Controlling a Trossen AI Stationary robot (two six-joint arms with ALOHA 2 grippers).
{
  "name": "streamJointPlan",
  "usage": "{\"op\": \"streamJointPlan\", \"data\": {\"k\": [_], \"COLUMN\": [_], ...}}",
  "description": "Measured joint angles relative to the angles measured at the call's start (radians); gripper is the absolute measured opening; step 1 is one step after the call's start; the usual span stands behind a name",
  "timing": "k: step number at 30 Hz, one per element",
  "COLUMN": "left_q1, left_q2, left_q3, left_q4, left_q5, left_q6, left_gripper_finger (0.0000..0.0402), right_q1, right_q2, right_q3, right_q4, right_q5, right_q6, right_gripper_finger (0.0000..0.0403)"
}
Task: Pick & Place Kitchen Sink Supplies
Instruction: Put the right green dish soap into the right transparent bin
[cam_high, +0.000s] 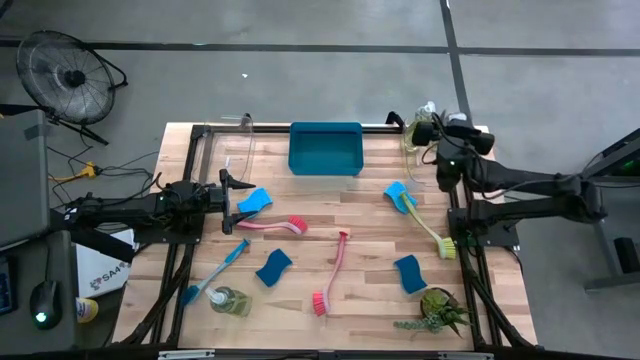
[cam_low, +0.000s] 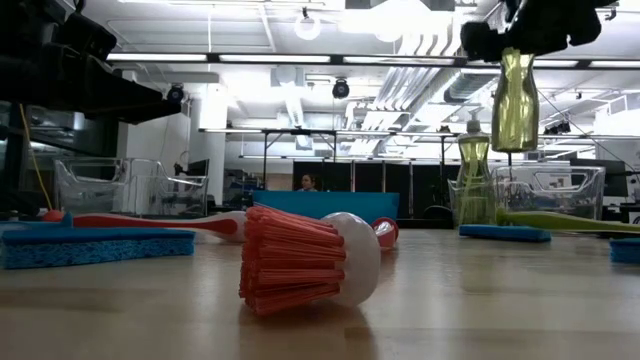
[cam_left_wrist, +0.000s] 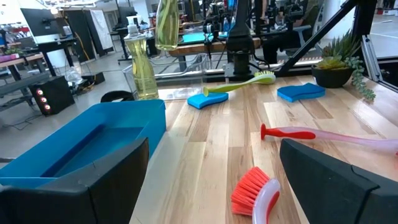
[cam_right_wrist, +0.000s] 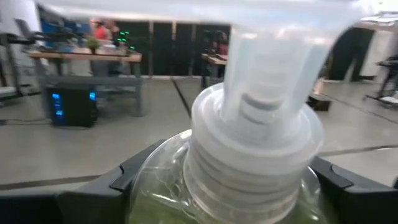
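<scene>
While the right gripper (cam_high: 445, 160) hangs over the worktop's (cam_high: 370, 260) far right corner, its fingers (cam_right_wrist: 118, 180) clamp a clear bottle (cam_low: 515, 100) by the neck, lifted beside a second bottle (cam_low: 473, 165). Left gripper (cam_high: 232, 193) fingers spread wide, empty, near a blue sponge (cam_high: 254, 201).

this is a robotics lab or workshop, not a home kitchen. the pale wooden plank table (cam_high: 350, 250) sits on a bare grey concrete floor (cam_high: 300, 80) crossed by dark seam lines. beyond the table's left far corner stands a round black wire-cage floor fan (cam_high: 68, 77). behind the table the room runs deep, with long white ceiling strip lights (cam_low: 300, 58), exposed ducts, work benches (cam_right_wrist: 87, 57) and a black computer tower with blue lights (cam_right_wrist: 71, 106).
</scene>
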Motion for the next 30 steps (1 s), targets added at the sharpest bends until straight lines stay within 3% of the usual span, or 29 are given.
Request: {"op": "streamJointPlan", "data": {"k": [9,24,30], "left_q1": [0.0,0.0,0.0], "left_q2": [0.0,0.0,0.0], "left_q3": [0.0,0.0,0.0], "left_q4": [0.0,0.0,0.0], "left_q5": [0.0,0.0,0.0], "left_q6": [0.0,0.0,0.0], "left_gripper_finger": [0.0356,0.0356,0.0356], "right_q1": [-0.113,-0.184,-0.186], "right_q2": [0.092,0.159,0.159], "right_q3": [0.0,0.0,0.0], "right_q4": [-0.029,-0.366,-0.422], "right_q5": [-0.084,-0.558,-0.546], "right_q6": [0.121,0.436,0.514], "right_gripper_finger": [0.0264,0.0264,0.0264]}}
